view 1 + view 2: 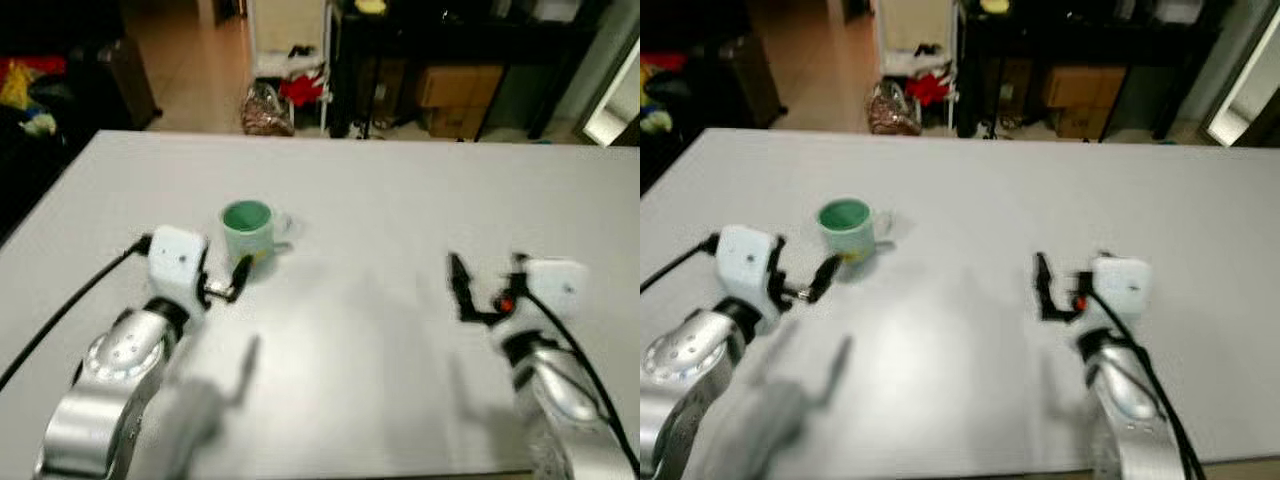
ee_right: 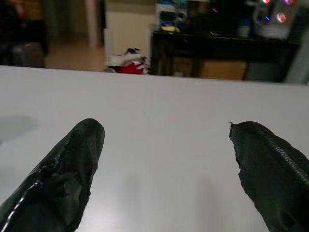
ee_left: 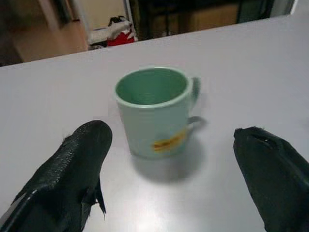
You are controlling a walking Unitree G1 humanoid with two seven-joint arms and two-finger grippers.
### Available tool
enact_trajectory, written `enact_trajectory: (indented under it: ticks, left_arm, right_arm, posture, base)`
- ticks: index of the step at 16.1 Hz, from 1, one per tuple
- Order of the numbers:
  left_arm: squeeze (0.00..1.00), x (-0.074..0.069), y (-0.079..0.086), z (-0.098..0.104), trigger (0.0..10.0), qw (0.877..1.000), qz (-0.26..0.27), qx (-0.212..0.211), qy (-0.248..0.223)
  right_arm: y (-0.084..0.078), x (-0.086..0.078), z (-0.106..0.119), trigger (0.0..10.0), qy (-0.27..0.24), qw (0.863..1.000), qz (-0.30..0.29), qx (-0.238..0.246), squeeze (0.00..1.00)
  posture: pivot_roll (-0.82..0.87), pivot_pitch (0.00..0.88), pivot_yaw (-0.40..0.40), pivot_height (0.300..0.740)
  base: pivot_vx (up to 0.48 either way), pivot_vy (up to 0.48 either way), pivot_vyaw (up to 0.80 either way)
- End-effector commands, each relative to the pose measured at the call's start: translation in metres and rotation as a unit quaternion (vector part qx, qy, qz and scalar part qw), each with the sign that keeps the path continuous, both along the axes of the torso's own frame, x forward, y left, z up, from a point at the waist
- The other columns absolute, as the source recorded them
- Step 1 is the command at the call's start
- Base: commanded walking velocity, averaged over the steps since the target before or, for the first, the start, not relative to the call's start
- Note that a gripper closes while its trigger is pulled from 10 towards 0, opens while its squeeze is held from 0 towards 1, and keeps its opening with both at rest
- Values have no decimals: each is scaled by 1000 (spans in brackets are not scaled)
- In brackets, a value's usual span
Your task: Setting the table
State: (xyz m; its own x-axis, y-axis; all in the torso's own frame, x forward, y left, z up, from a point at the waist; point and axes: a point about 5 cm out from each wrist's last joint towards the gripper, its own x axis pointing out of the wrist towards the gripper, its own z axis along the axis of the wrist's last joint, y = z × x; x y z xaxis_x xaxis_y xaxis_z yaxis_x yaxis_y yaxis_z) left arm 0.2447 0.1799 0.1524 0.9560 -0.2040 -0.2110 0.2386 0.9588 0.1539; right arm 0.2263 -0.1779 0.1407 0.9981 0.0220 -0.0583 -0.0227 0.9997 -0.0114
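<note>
The right gripper (image 2: 161, 169) hovers over a pale grey surface (image 2: 159, 111), its black jaws spread wide apart. Beyond the far edge stand a dark shelf (image 2: 217, 53) and red cloth (image 2: 131, 67).

The mug (image 3: 153, 112) label is too blurred to read, and clutter (image 1: 285, 95) on the floor at 12 o'clock is indistinct.

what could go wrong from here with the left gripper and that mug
The left gripper is open just short of the mug, not touching. If it advances off-centre, one finger could push the light, empty-looking mug across the smooth table or tip it. The handle lies to one side and may catch a finger as the jaws close.
</note>
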Motion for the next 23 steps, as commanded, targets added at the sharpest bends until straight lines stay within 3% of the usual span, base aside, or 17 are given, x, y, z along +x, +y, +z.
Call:
enact_trajectory:
  ticks: [1, 4, 6, 7, 8, 11, 12, 14, 18, 20, 21, 23]
  left_arm:
    - [275, 1, -4, 2, 10000, 1000, -10, -4, -3]
    - [314, 1, -4, 0, 10000, 1000, 1, 5, -10]
    - [702, 1, -1, -3, 10000, 1000, 14, 0, -2]
    - [773, 2, -2, -3, 10000, 1000, 14, 0, -3]
    - [1000, 3, -3, -1, 10000, 1000, 9, -2, -7]
    - [1000, 5, -8, 4, 10000, 999, -1, -27, -27]
    - [1000, 8, -5, 5, 10000, 999, 11, 3, -35]
    - [1000, 13, -2, 6, 10000, 998, 28, -1, -48]
    - [1000, 12, 0, -1, 10000, 999, 31, -2, -25]
    - [447, 12, -2, -1, 10000, 999, 15, 23, -35]
    - [0, 12, -3, 0, 10000, 999, 17, 18, -37]
    - [0, 13, -2, 3, 10000, 999, 19, 15, -45]
  right_arm:
    - [-5, 2, -3, 10000, 8, 1000, -1, -2, 1000]
    - [-5, 3, -7, 10000, 13, 999, 27, 40, 1000]
    - [0, 2, -4, 10000, -8, 999, 48, 22, 1000]
    - [2, 1, -4, 10000, -12, 998, 48, 27, 1000]
    - [3, 1, -4, 10000, -14, 998, 49, 35, 1000]
    - [0, -2, -6, 10000, -20, 998, 31, 50, 1000]
    - [-1, -3, -7, 10000, -20, 998, 29, 48, 1000]
    - [-2, -4, -11, 10000, -15, 999, 22, 24, 1000]
    - [-4, -5, -11, 10000, -18, 999, 16, 38, 1000]
    - [-1, -1, -8, 10000, -28, 998, 24, 46, 1000]
    - [0, 0, -8, 10000, -28, 998, 27, 52, 1000]
    - [5, 0, -9, 10000, -25, 997, 33, 60, 1000]
  posture:
    - [-70, 0, -22, 740]
    - [-61, 0, -30, 740]
    - [-59, 0, -30, 740]
    - [-59, 0, -30, 740]
    - [-60, 0, -26, 740]
    - [-67, 0, -12, 740]
    - [-67, 0, -6, 740]
    - [-72, 0, 4, 740]
    - [-77, 0, 6, 740]
    - [-66, 0, -10, 740]
    - [-64, 0, -12, 740]
    - [-60, 0, -14, 740]
  base:
    - [0, -480, 0]
    - [0, -437, 140]
    - [0, 0, 800]
    - [0, 0, 800]
    - [0, 0, 800]
    - [0, 0, 800]
    - [0, 0, 800]
    - [0, 0, 800]
    - [0, 0, 800]
    - [0, 0, 800]
    - [0, 0, 800]
    - [0, 0, 800]
